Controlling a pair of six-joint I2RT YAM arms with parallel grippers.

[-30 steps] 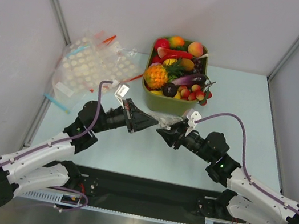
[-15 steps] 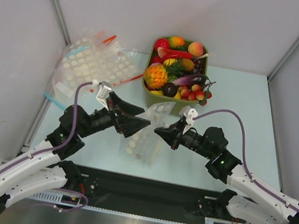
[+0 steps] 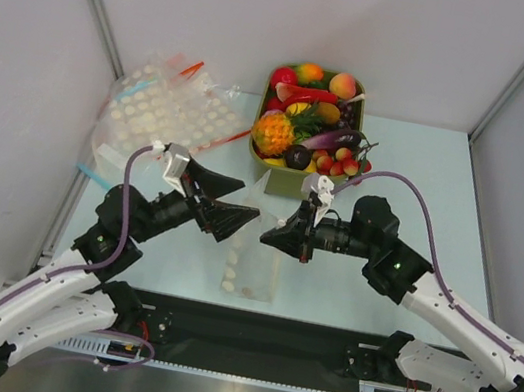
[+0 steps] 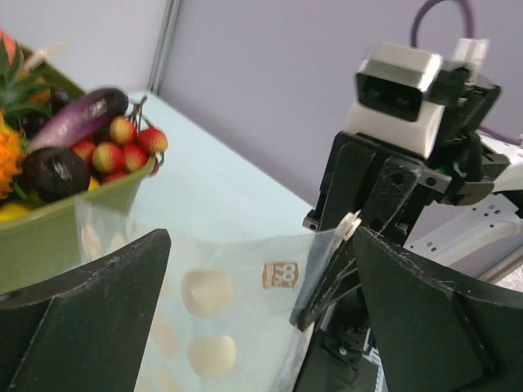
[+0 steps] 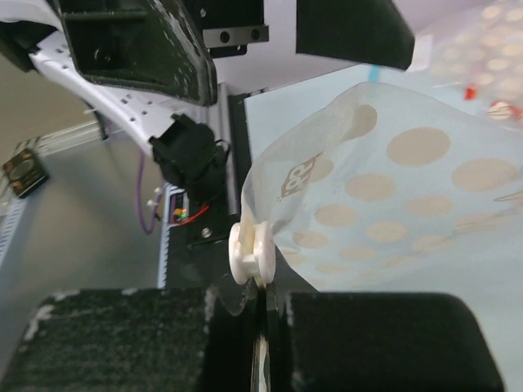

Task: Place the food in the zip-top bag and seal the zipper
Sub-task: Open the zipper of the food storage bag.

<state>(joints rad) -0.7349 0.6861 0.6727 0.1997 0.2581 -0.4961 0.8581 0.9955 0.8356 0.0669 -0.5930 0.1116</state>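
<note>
The zip-top bag (image 3: 253,256), clear with pale dots, hangs from my right gripper (image 3: 268,238) at the table's middle, its lower end on the table. My right gripper (image 5: 261,304) is shut on the bag's (image 5: 392,204) top corner, just below the zipper's white slider (image 5: 252,253). My left gripper (image 3: 248,204) stands open just left of the bag, and in its own view the bag (image 4: 221,286) lies between the wide-apart fingers (image 4: 90,310) without touching them. The food sits in a green bin behind: pineapple (image 3: 273,134), red berries (image 3: 339,161), a dark purple round piece (image 3: 297,157).
The green bin (image 3: 290,183) stands at the back centre, just beyond both grippers. A heap of dotted clear bags (image 3: 160,112) with red and blue strips lies at the back left. Grey walls close in both sides.
My left gripper has opened, let go of the bag and drawn back left. My right gripper has shut on the bag's corner and shifted left; the crumpled bag now hangs unfolded.
</note>
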